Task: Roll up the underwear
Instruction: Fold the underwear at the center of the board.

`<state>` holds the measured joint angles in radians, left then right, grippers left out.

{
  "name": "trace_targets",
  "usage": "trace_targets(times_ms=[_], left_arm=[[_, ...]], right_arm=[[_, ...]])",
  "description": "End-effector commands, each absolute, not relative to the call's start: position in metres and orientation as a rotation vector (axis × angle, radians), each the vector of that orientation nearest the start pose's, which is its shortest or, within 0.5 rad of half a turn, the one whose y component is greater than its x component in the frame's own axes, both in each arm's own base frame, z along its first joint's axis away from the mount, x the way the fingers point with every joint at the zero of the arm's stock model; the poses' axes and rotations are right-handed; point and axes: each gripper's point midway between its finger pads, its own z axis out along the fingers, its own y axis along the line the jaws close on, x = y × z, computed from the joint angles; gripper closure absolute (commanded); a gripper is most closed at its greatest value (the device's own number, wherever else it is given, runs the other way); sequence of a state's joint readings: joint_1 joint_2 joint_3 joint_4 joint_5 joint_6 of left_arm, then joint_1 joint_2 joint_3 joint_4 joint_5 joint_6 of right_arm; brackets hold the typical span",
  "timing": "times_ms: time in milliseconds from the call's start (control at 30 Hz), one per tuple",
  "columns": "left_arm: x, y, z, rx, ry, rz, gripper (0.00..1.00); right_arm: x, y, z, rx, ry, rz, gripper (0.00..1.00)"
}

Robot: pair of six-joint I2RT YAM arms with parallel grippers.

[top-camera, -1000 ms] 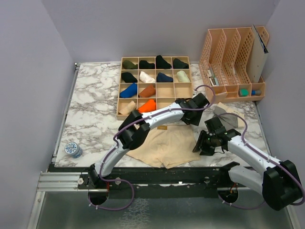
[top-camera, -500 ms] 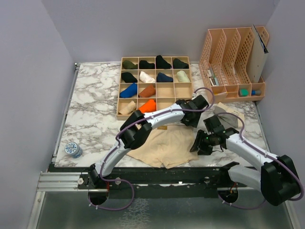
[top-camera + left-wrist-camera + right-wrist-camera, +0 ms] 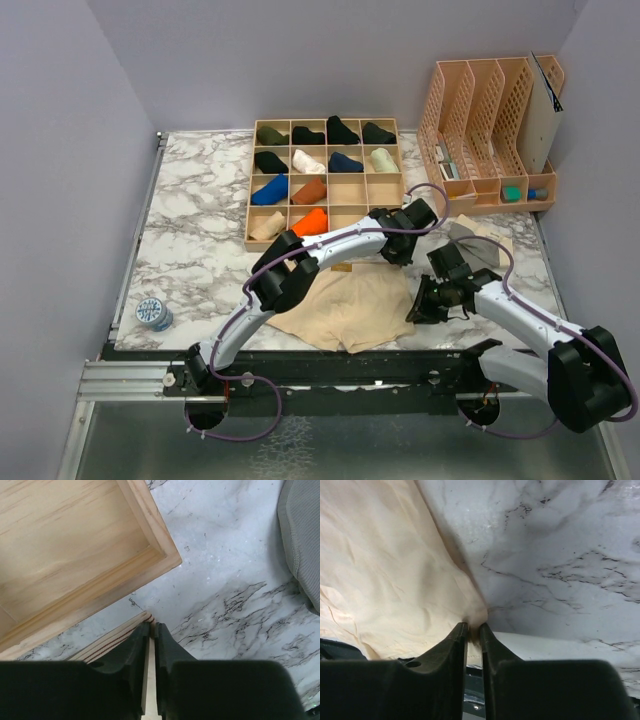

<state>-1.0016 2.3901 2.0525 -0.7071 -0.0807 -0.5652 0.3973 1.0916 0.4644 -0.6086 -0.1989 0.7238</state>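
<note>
The pale beige underwear (image 3: 345,305) lies spread flat on the marble table near the front edge. My left gripper (image 3: 392,250) is shut on its striped waistband corner (image 3: 120,637) beside the wooden tray. My right gripper (image 3: 418,305) is shut on the beige cloth's right edge (image 3: 475,620), pinching a small fold near the table's front edge. The grey underwear (image 3: 478,243) lies behind the right arm; its grey edge shows in the left wrist view (image 3: 302,535).
A wooden grid tray (image 3: 325,185) with rolled garments in several cells stands at the back. A peach file organiser (image 3: 490,135) stands back right. A small blue-patterned tin (image 3: 154,314) sits front left. The table's front edge (image 3: 560,645) is close under my right gripper.
My right gripper has closed on the beige cloth's right edge. The left arm has barely moved.
</note>
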Motion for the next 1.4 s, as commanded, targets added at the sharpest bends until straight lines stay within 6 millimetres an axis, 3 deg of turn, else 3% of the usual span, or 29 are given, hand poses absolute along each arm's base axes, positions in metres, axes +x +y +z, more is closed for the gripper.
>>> trace_targets(times_ms=[0, 300, 533, 733, 1367], left_arm=[[0.295, -0.48, 0.043, 0.534, 2.621, -0.481, 0.88], [0.3, -0.485, 0.067, 0.494, 2.575, -0.572, 1.0], [0.299, -0.489, 0.088, 0.473, 2.534, -0.659, 1.0], [0.3, -0.491, 0.101, 0.453, 2.509, -0.717, 1.0], [0.298, -0.48, 0.121, 0.394, 2.43, -0.868, 1.0]], right_arm=[[0.139, 0.118, 0.013, 0.429, 2.894, 0.447, 0.83], [0.14, 0.115, 0.019, 0.452, 2.874, 0.431, 0.93], [0.145, 0.118, 0.03, 0.436, 2.829, 0.469, 0.94], [0.144, 0.116, 0.029, 0.439, 2.845, 0.445, 0.97], [0.15, 0.126, 0.065, 0.374, 2.809, 0.537, 1.0]])
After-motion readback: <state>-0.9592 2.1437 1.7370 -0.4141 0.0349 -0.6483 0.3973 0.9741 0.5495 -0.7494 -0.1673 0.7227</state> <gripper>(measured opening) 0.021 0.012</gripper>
